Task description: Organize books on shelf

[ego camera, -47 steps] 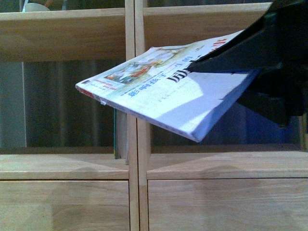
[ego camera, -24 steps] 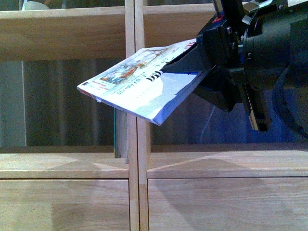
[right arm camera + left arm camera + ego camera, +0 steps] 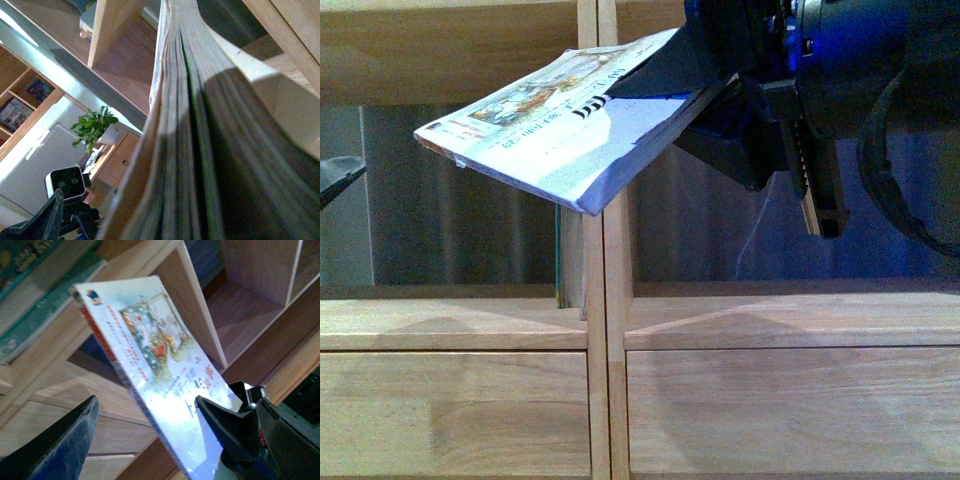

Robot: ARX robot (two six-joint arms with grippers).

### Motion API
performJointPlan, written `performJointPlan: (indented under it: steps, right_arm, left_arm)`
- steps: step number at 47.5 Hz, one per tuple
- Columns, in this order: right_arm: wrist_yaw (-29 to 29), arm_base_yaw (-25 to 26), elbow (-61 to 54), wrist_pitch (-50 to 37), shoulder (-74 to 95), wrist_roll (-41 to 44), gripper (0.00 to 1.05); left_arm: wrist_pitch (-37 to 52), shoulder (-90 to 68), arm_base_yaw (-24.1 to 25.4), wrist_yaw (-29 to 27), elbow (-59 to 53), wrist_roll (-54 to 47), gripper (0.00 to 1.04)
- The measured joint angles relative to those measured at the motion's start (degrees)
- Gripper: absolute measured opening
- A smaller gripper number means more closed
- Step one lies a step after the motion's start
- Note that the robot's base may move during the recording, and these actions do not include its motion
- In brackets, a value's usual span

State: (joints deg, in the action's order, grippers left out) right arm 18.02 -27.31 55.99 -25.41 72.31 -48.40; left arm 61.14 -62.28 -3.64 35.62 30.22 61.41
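**Light-wood shelf behind a clamped paperback**

Wooden shelf (image 3: 450, 325) boards and two drawer fronts (image 3: 450, 420) are filling the front view. The right gripper (image 3: 655, 110) is pinching the pale paperback (image 3: 520, 130) by one corner. It is holding the book tilted in the air before the central upright, spine edge facing the camera.

A slim teal book (image 3: 560, 262) is standing upright in the left compartment, against that upright.

The left wrist view is showing the illustrated cover almost whole. The right wrist view is showing only blurred page edges, with a potted plant (image 3: 92, 127) beyond.

The left gripper (image 3: 335, 180) is peeking in at the front view's edge. Its finger (image 3: 65, 440) is sitting far aside, touching nothing, jaws spread wide.

The cover lettering is too blurred to read.
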Motion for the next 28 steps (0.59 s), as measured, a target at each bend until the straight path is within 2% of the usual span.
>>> performJointPlan:
  steps: [12, 28]
  right_arm:
    - [1.5, -2.4, 0.0, -0.1, -2.0, -0.5, 0.07]
    - [3.1, -4.5, -1.2, 0.2, -4.8, -1.3, 0.07]
  left_arm:
    - [6.4, -4.4, -1.4, -0.5, 1.0, 4.0, 0.97]
    - [9.0, -5.6, -2.2, -0.7, 2.3, 4.7, 0.97]
